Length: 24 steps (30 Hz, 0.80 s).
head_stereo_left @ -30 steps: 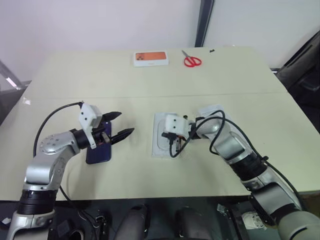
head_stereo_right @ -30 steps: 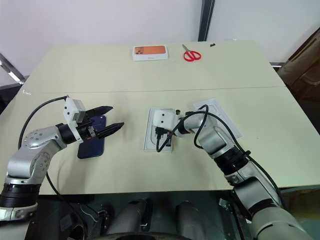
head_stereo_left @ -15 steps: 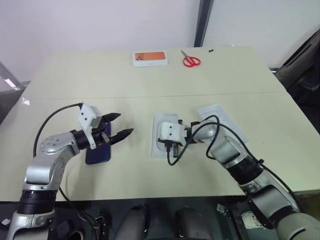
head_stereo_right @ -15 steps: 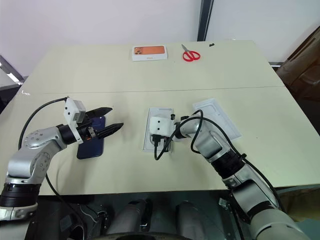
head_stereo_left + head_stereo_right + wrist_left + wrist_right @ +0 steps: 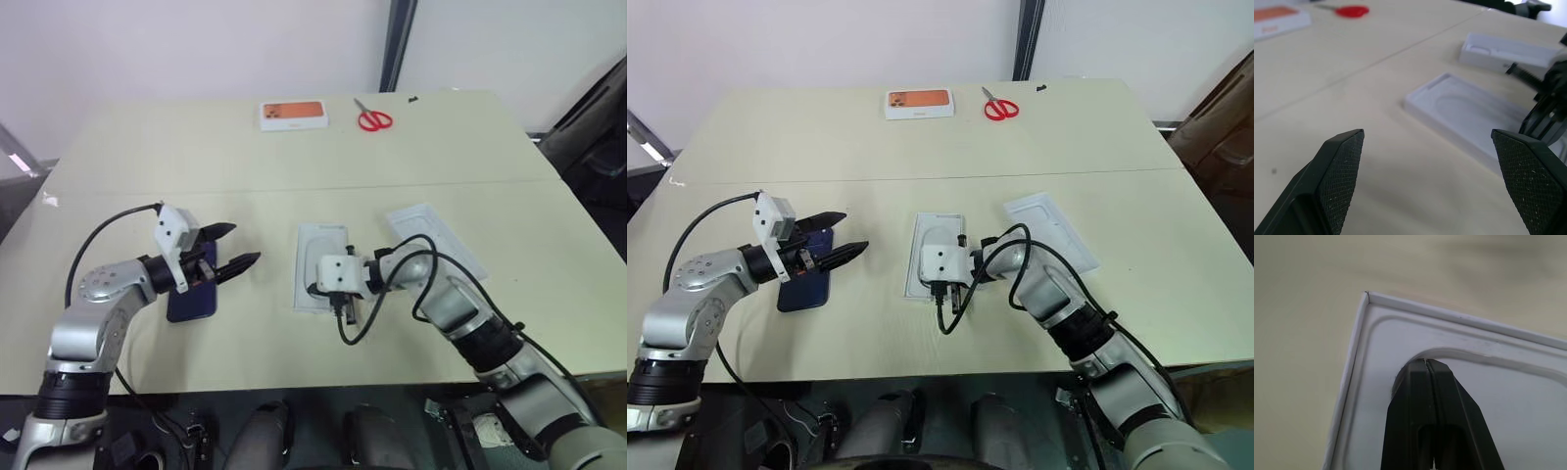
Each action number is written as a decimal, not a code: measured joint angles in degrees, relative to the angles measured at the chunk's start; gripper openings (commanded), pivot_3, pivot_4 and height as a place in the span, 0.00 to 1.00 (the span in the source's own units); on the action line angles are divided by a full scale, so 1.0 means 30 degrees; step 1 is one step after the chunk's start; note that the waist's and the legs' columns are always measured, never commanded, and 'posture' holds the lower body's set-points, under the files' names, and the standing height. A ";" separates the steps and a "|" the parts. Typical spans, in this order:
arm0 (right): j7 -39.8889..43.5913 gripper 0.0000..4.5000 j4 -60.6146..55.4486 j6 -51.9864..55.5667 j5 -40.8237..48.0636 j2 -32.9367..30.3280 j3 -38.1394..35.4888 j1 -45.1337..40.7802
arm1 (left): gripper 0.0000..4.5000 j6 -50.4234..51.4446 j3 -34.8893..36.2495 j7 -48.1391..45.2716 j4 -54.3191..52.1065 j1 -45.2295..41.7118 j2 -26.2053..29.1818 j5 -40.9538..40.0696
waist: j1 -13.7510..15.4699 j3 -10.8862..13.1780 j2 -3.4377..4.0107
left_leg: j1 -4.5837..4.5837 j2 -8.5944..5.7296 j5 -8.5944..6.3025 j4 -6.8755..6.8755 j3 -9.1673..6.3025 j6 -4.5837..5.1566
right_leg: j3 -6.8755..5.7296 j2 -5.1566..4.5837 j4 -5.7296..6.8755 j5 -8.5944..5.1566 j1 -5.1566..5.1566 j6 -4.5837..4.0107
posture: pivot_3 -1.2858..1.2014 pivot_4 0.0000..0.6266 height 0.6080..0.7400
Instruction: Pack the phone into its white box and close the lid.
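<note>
Left eye view, phone [image 5: 191, 294] flat on table [image 5: 245, 157] directly beneath left gripper [image 5: 230, 247], fingers spread wide, gripping nothing, right gripper [image 5: 1426, 363] pressed together on white insert [image 5: 319, 255]

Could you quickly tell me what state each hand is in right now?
Left hand: open, empty, over the phone.
Right hand: closed, empty, tips pressed on the white insert.

Beige table [image 5: 294, 157] against pale wall [image 5: 196, 44]
</note>
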 measured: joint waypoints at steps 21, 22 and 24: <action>-0.5589 0.01 0.7736 0.1601 -0.0748 0.9010 0.0260 -0.6021 | 0.98 1.0645 0.4851 0.0989 0.8045 -0.1683 0.4036 -0.3508 | -0.0082 0.0000 -0.0024 | -0.0030 0.0002 0.0097 -0.0035 0.0016 -0.0165 | 0.0014 0.0011 0.0264 -0.0001 -0.0215 -0.0001 | 0.52 0.24 0.95; -0.5379 0.01 0.8181 0.1809 -0.0891 0.9258 0.0567 -0.6223 | 0.98 1.0889 0.4718 0.0989 0.8361 -0.1753 0.4098 -0.3402 | -0.0070 -0.0004 -0.0031 | -0.0029 0.0002 0.0096 -0.0035 0.0017 -0.0164 | 0.0014 0.0010 0.0266 -0.0001 -0.0220 -0.0002 | 0.52 0.24 0.95; -0.5033 0.01 0.8846 0.2195 -0.0948 0.9661 0.0938 -0.6246 | 0.98 1.1286 0.4536 0.0823 0.8398 -0.1835 0.4095 -0.3408 | -0.0064 -0.0011 -0.0043 | -0.0030 0.0002 0.0096 -0.0034 0.0014 -0.0164 | 0.0013 0.0010 0.0272 -0.0002 -0.0220 -0.0002 | 0.52 0.24 0.95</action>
